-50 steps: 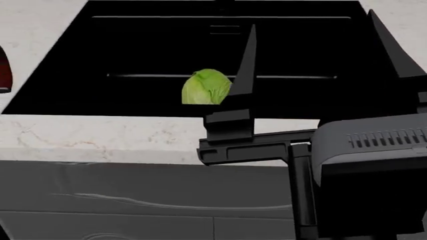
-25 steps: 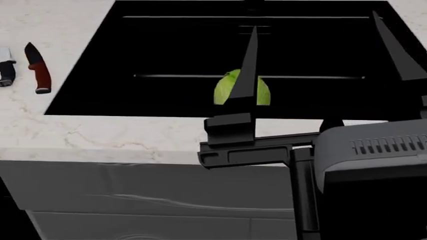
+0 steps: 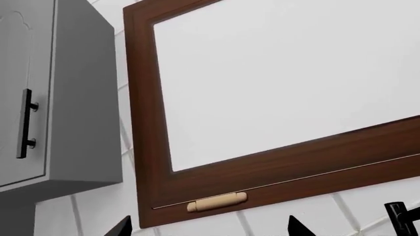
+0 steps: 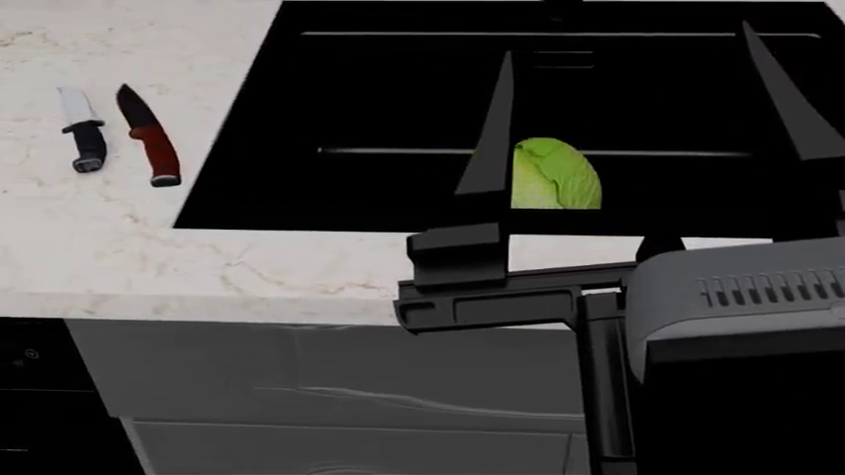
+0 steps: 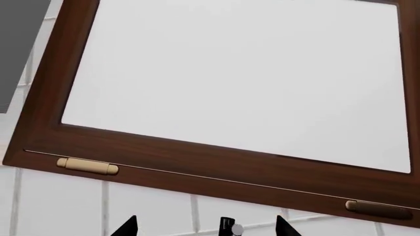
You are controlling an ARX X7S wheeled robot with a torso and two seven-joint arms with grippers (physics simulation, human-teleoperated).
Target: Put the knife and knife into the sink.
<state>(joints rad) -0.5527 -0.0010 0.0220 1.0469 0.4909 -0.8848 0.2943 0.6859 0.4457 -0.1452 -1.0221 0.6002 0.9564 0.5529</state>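
Note:
Two knives lie side by side on the pale marble counter (image 4: 158, 257), left of the sink (image 4: 396, 99). One knife (image 4: 82, 139) has a silver blade and a dark handle. The other knife (image 4: 148, 148) has a black blade and a red handle. My right gripper (image 4: 634, 109) is raised in front of the sink, fingers pointing up and wide apart, holding nothing, far to the right of the knives. In its wrist view the right gripper (image 5: 204, 227) shows two spread tips. The left gripper (image 3: 208, 228) is open too, facing the wall; the head view does not show it.
A green lettuce head (image 4: 555, 176) sits inside the black sink. Grey cabinet fronts (image 4: 330, 396) run below the counter edge. Both wrist views face a brown-framed window (image 3: 262, 98) on a tiled wall, with a grey wall cabinet (image 3: 59, 98) beside it.
The head view has swung left: sink and lettuce slid right in the picture, and both knives now show fully on the counter. The right gripper keeps its place in the view, still open.

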